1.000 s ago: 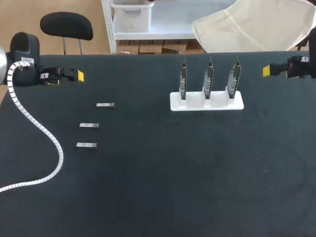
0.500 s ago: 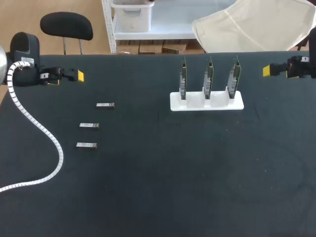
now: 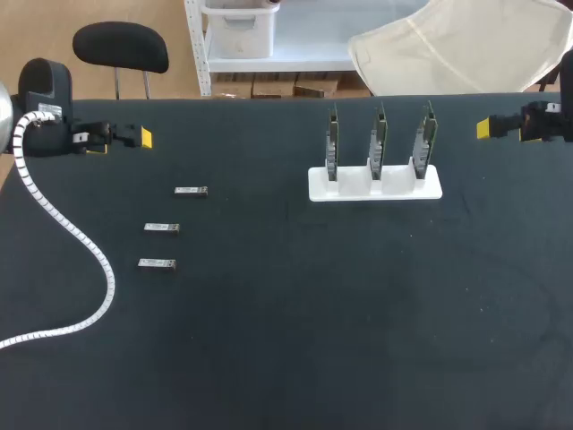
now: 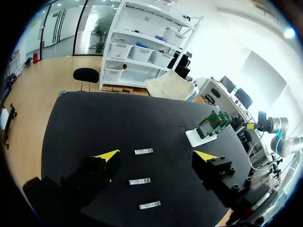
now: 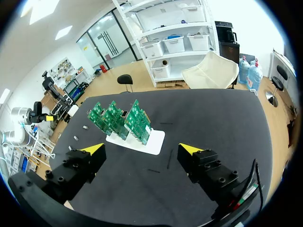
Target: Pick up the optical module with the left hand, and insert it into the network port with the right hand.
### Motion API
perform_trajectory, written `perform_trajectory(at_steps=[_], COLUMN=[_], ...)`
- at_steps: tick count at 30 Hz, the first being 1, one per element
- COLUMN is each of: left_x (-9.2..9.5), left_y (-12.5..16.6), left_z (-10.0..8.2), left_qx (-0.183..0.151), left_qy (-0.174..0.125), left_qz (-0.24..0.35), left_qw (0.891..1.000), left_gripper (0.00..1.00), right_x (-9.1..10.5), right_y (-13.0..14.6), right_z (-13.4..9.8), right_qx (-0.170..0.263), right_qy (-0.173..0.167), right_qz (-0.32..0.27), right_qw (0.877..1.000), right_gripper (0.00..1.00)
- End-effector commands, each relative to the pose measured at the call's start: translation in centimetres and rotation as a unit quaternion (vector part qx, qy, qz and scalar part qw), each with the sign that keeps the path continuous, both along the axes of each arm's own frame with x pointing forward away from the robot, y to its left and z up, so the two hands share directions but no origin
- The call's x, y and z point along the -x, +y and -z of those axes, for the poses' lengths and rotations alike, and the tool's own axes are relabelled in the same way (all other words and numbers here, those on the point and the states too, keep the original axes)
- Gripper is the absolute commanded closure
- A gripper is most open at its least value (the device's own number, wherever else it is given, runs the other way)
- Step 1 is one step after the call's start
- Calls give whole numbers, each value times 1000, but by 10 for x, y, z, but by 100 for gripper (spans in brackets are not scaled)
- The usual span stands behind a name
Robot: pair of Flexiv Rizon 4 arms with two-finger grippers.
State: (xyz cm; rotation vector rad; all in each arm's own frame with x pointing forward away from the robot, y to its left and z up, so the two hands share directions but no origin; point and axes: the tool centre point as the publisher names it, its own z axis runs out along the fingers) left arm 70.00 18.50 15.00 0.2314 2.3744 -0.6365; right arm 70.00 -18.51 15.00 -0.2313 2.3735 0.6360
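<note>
The head view showed three optical modules (image 3: 162, 227) lying in a column on the table (image 3: 286, 340), well apart from the white stand (image 3: 375, 185) of circuit boards (image 3: 377, 139). All the views showed my fingers: my left gripper (image 4: 156, 155) and right gripper (image 5: 142, 149) both stood wide and held nothing.

Matte black table (image 3: 295, 340), three silver optical modules (image 3: 161, 227) at 9 o'clock, green boards (image 5: 118, 118) in white stand (image 3: 376, 188) at 1 o'clock, white spiral-wrapped cable (image 3: 89, 246), left gripper (image 4: 156, 156) and right gripper (image 5: 141, 148) black with yellow tips.
</note>
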Motion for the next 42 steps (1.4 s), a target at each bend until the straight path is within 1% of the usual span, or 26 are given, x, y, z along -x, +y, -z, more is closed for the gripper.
perform_trajectory(at_steps=[1, 20, 24, 27, 28, 29, 30, 32, 33, 34, 36, 38, 40, 41, 42], left_x=[0, 0, -4, -10, -12, -14, -16, -20, -22, -23, -25, -27, -28, -28, -28], left_y=[0, 0, 0, 3, 5, 5, 5, 5, 5, 6, 7, 9, 11, 12, 12], left_z=[0, 0, 0, 1, 1, 2, 4, 7, 10, 11, 16, 19, 23, 26, 28], left_qx=[0, 0, -22, -45, -62, -82, -89, -124, -141, -144, -166, -154, -174, -185, -189], left_qy=[0, 0, -3, 0, 5, 5, 2, 11, 7, 13, 14, 34, 21, 23, 20], left_qz=[0, 0, 12, 39, 59, 81, 99, 148, 165, 191, 235, 279, 308, 324, 344], left_qw=[1000, 1000, 1000, 998, 996, 993, 991, 981, 976, 971, 958, 947, 935, 927, 920], left_gripper=[0, 0, 0, 0, 0, 0, 0, 0, 0, 0, 0, 0, 0, 0, 0], right_x=[0, 0, 0, 0, 0, 0, 0, 0, 0, 0, 0, 0, 0, 0, 0], right_y=[0, 0, 0, 0, 0, 0, 0, 0, 0, 0, 0, 0, 0, 0, 0], right_z=[0, 0, 0, 0, 0, 0, 0, 0, 0, 0, 0, 0, 0, 0, 0], right_qx=[0, 0, 0, 0, 0, 0, 0, 0, 0, 0, 0, 0, 0, 0, 0], right_qy=[0, 0, 0, 0, 0, 0, 0, 0, 0, 0, 0, 0, 0, 0, 0], right_qz=[0, 0, 0, 0, 0, 0, 0, 0, 0, 0, 0, 0, 0, 0, 0], right_qw=[1000, 1000, 1000, 1000, 1000, 1000, 1000, 1000, 1000, 1000, 1000, 1000, 1000, 1000, 1000], right_gripper=[0, 0, 0, 0, 0, 0, 0, 0, 0, 0, 0, 0, 0, 0, 0])
